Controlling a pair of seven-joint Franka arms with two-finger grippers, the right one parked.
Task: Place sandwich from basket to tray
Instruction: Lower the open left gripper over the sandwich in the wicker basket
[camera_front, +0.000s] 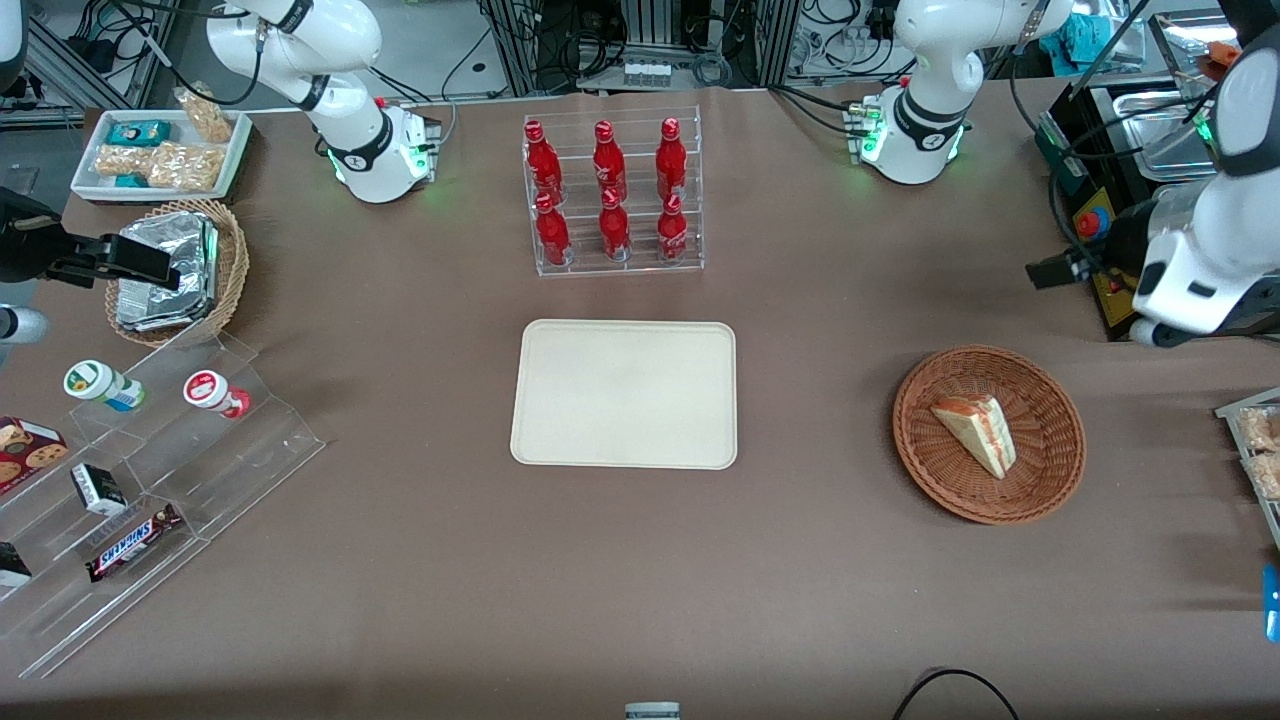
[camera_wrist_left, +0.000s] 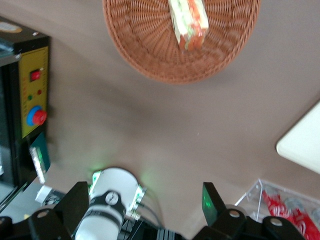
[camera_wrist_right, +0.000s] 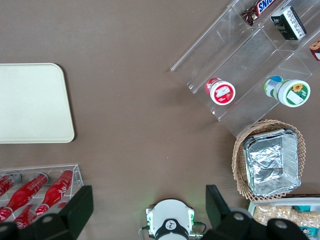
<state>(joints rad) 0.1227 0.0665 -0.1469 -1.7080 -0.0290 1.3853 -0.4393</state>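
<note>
Sandwich (camera_front: 975, 432) in basket (camera_front: 1045, 400); gripper (camera_front: 1050, 271) raised nearby, jaws apart.

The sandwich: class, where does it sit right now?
In the front view the sandwich lies inside the basket, toward the working arm's end of the table, apart from the tray. The gripper hangs open, farther from the camera.

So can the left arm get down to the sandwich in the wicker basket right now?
Probably yes. The sandwich lies uncovered in the basket, nothing above it, and the open claw hangs over bare table beside the basket.
</note>
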